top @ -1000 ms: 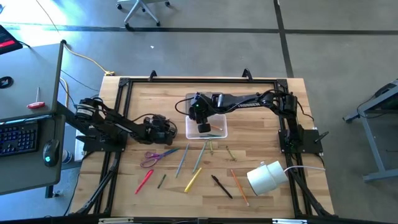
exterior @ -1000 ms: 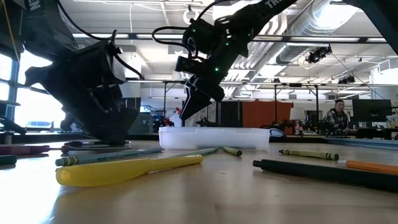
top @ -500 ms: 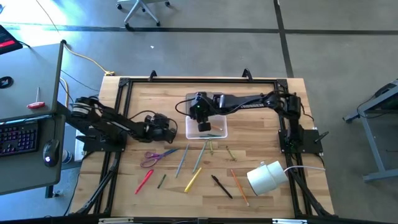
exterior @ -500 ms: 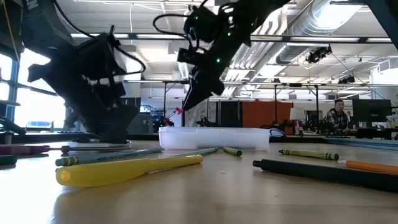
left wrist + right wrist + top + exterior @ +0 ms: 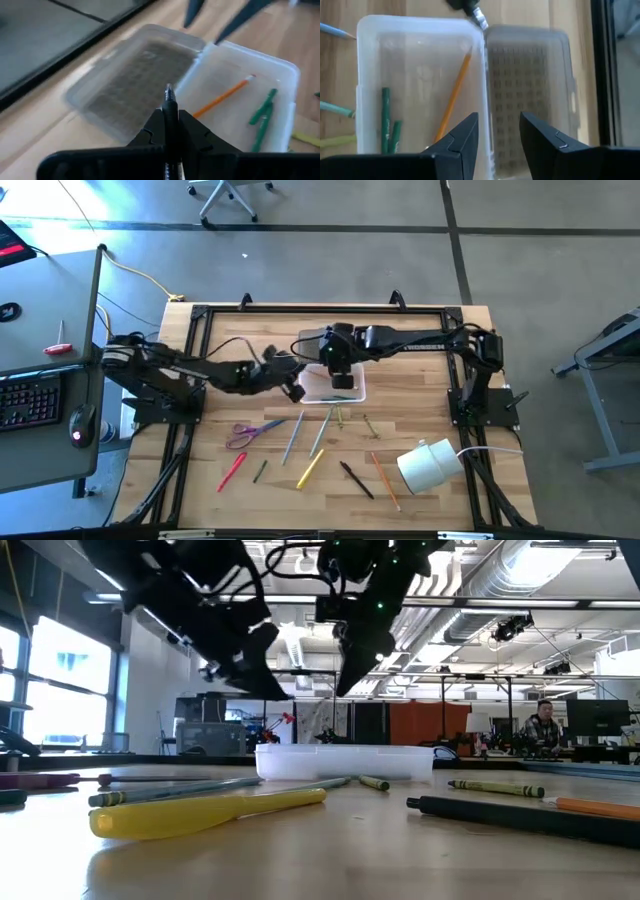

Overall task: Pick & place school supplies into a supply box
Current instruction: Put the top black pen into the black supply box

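The clear supply box (image 5: pixel 347 393) lies open, its dotted lid (image 5: pixel 135 75) flat on the far side. An orange pencil (image 5: pixel 454 92) and two green markers (image 5: pixel 385 117) lie in its tray. My left gripper (image 5: pixel 293 388) hovers at the box's left end, shut on a black pen (image 5: pixel 170 102). My right gripper (image 5: pixel 340 374) hangs open above the tray (image 5: pixel 499 131). Purple scissors (image 5: pixel 250 432), a yellow marker (image 5: pixel 310 468) and several more pens and pencils lie on the table near the box. My left gripper pinches the black pen between its two fingers (image 5: pixel 192 131). The pen runs along the fingers, and its silvery tip (image 5: pixel 168 89) sticks out past them toward the box. It is lifted clear of the table, above the box's left end.
A white cylindrical roll (image 5: pixel 428 465) with a white cable sits at the near right. A black pen (image 5: pixel 355 478) and an orange pencil (image 5: pixel 385 480) lie beside it. A black frame (image 5: pixel 320 310) borders the tabletop. A person (image 5: pixel 543 725) sits far behind.
My left gripper has risen from the table and swung right toward the box's left end, carrying the black pen clear of the table. My right gripper has risen higher and shifted slightly right above the box.
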Available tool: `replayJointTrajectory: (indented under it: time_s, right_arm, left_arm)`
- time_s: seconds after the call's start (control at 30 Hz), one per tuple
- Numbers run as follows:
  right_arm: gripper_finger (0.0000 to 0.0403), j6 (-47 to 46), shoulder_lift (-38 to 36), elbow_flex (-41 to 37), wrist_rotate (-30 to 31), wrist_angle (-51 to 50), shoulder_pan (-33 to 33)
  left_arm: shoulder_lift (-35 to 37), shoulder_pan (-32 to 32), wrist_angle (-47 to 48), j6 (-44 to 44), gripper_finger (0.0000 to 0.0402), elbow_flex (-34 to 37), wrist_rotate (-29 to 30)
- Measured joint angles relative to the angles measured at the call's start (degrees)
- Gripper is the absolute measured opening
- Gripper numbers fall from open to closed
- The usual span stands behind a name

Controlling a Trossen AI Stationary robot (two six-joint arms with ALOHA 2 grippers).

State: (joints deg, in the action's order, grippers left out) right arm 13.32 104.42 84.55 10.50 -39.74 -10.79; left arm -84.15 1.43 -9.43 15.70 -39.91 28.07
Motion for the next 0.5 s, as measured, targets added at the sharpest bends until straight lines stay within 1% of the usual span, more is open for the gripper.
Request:
replayJointTrajectory:
  time_s: [0.07,0.13,0.27,0.37,0.5]
  right_arm:
    - [0.0122,-2.09,-0.17,0.00,2.02,-2.12,0.00]
    - [0.0122,-3.17,-0.20,0.00,5.35,-4.38,0.00]
    - [0.0122,-5.70,-0.20,-0.02,11.49,-7.98,-0.20]
    - [0.0122,-7.08,-0.20,-0.02,14.05,-8.84,-0.43]
    - [0.0122,-6.99,-0.22,-0.02,14.65,-9.34,-0.45]
  left_arm:
    - [-3.59,1.23,-1.57,-2.09,0.0050,-1.92,-3.87]
    - [-7.46,2.33,-1.62,-3.53,0.0052,-3.80,-7.25]
    - [-15.34,2.80,-1.35,-7.96,0.0051,-9.04,-10.29]
    - [-19.84,2.71,-1.88,-12.68,0.0055,-14.26,-12.21]
    - [-24.74,2.73,-1.48,-15.55,0.0070,-20.77,-17.78]
